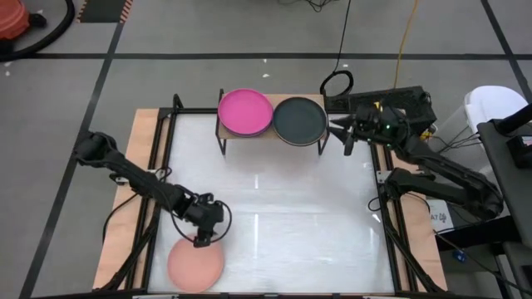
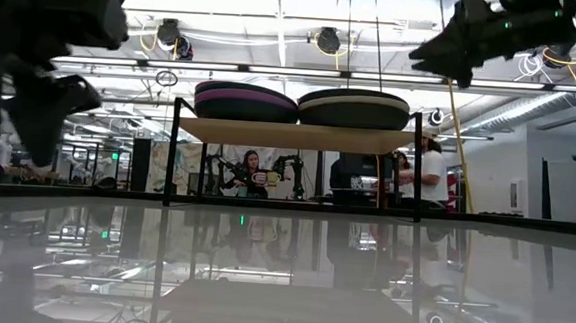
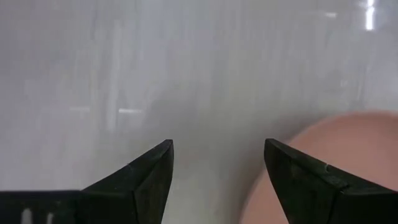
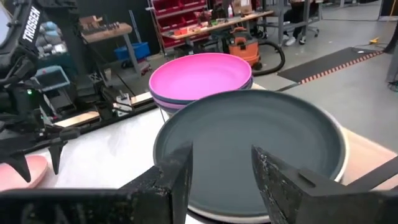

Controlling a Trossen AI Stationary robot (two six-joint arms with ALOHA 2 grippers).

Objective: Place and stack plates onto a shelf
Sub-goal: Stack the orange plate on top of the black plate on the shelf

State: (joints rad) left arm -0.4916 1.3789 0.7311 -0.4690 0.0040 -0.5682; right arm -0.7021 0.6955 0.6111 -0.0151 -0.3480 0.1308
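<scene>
Left hand (image 1: 202, 235) hovered with fingers released, just above the near-left salmon plate (image 1: 195, 265) on the worktop (image 1: 291, 208), apparently lining up to grasp its rim. Right hand (image 1: 345, 133), fingers apart and empty, hung beside the dark plate (image 1: 299, 120) stacked on the far shelf (image 2: 295, 135), next to the magenta plate (image 1: 245, 112).

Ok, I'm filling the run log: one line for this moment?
left hand: open, over salmon plate edge | right hand: open, beside dark teal plate | shelf: two stacks
</scene>
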